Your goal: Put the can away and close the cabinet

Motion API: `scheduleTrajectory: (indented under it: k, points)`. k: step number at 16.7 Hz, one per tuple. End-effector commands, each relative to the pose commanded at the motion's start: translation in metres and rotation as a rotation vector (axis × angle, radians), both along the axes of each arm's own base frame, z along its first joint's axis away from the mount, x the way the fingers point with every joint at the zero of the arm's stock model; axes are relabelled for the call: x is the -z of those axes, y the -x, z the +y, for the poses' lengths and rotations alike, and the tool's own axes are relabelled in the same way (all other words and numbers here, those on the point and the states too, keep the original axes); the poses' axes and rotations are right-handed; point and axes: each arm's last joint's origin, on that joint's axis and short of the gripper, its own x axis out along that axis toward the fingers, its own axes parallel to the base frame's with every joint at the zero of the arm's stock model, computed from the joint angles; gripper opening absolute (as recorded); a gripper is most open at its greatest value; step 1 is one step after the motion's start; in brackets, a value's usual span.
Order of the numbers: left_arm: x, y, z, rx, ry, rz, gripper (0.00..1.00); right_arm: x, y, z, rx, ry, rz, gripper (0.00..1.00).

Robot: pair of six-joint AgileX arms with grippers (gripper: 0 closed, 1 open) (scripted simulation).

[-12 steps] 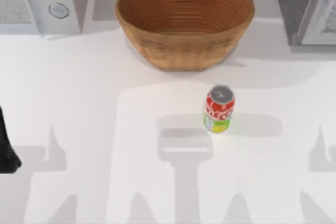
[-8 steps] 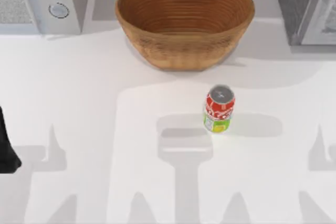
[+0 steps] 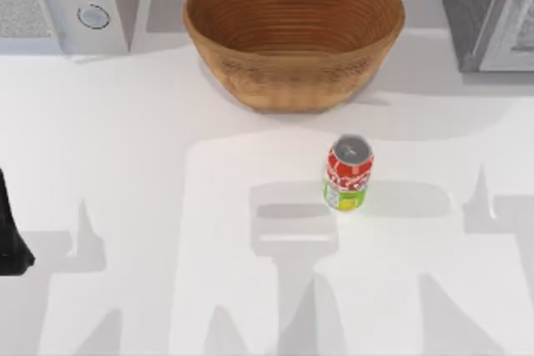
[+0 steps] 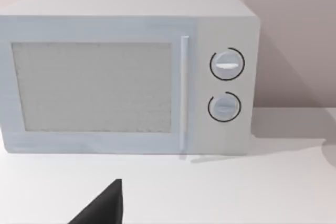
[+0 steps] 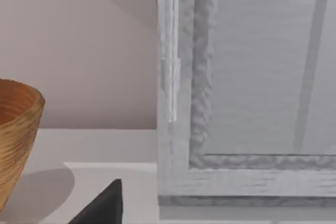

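Shifted since half a second ago: the right arm's shadow on the surface (image 3: 167, 164), now drawn in from the right edge toward the can (image 3: 348, 172). Can itself unmoved, as is the left arm's dark bulk at the left edge.

Stands upright a little right of the surface's centre, nearer the front than the woven basket (image 3: 294, 39) at the far edge, and clear of it. Touched by nothing.

Right tool (image 5: 102, 208) seen as a dark wedge in its wrist view, facing the cabinet (image 5: 236, 103) at the far right corner, with the basket's rim beside. Spread or pressed together: cannot tell. Left tool (image 4: 102, 208) parked facing the microwave (image 4: 126, 72) at the far left corner; state likewise not to be told.

Judged an opening step: approach begun, grasp not yet made, nothing put away. Next calls for bringing the right tool over the can, spreading wide enough to straddle the body, descending squarely so as not to tip it, then pinching at mid-height. Cabinet door ajar or not: hard to say from here.
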Motion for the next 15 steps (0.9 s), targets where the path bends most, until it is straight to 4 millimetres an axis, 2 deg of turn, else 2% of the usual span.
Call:
scheduleTrajectory:
  k: [4,7,11,15]
  points:
    - [0.000,0.000,0.000,0.000,0.000,0.000,1.00,-0.008,-0.036,0.032,0.002,0.003,-0.002,1.00]
    - [0.000,0.000,0.000,0.000,0.000,0.000,1.00,0.001,-0.064,0.069,0.003,0.004,-0.005,1.00]
    - [0.000,0.000,0.000,0.000,0.000,0.000,1.00,0.036,-0.087,0.127,0.003,0.003,-0.007,1.00]
    - [0.000,0.000,0.000,0.000,0.000,0.000,1.00,0.091,-0.084,0.179,0.003,0.000,-0.008,1.00]
